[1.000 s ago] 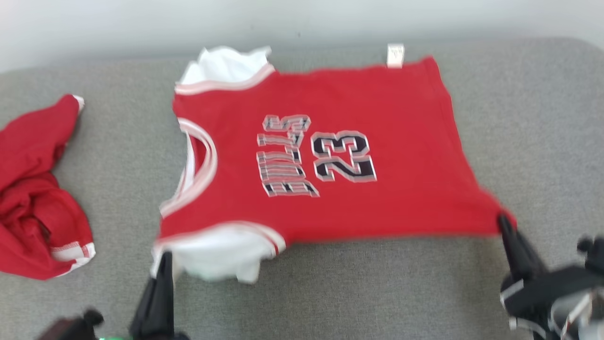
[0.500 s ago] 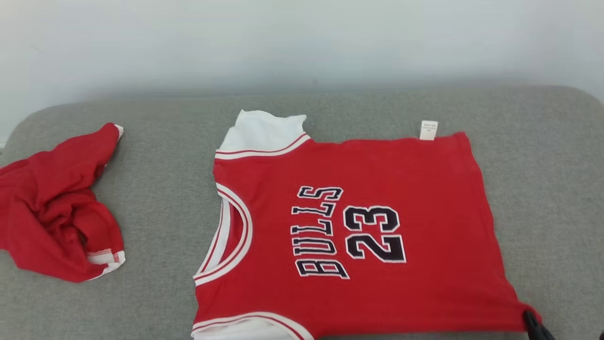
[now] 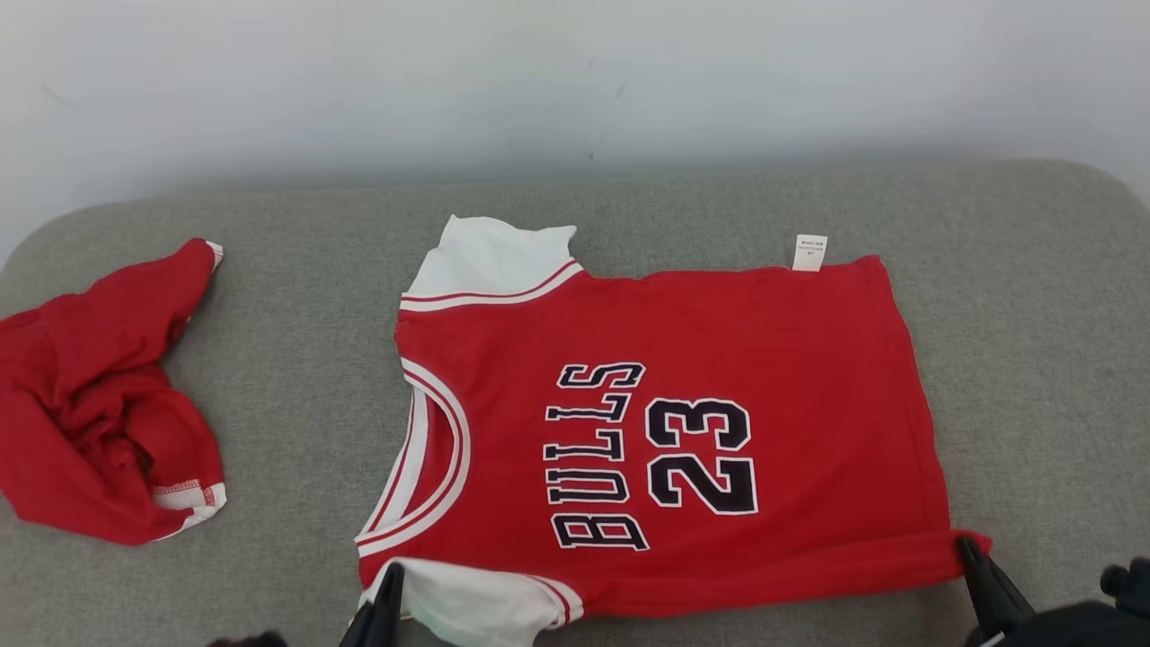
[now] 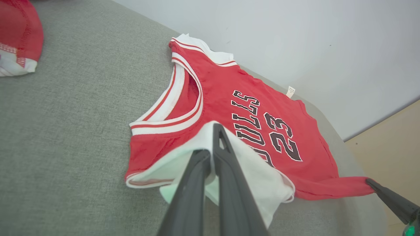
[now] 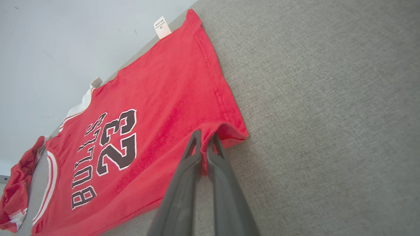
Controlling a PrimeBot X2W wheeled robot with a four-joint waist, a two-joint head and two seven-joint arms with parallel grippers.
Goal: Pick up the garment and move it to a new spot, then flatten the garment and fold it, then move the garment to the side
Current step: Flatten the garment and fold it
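A red jersey (image 3: 665, 431) with white sleeves and "BULLS 23" lettering lies spread on the grey cushion, collar to the left, hem to the right. My left gripper (image 3: 388, 584) is shut on its near white sleeve (image 4: 236, 164), the cloth pinched between the two dark fingers (image 4: 226, 170). At the jersey's near right hem corner (image 5: 229, 131), my right gripper (image 5: 205, 139) is shut on the red fabric, lifting a small fold. In the head view that gripper (image 3: 975, 562) sits at the lower right, and in the left wrist view its tip (image 4: 377, 186) holds the stretched corner.
A second red garment (image 3: 99, 404) lies crumpled at the left of the grey cushion (image 3: 1033, 359). A pale wall (image 3: 575, 81) runs behind the cushion's far edge. A white label (image 3: 809, 252) sticks out at the jersey's far hem.
The head camera has tilted up and down, so the whole picture shifted. Both grippers stay at the jersey's near corners, with the jersey still spread flat.
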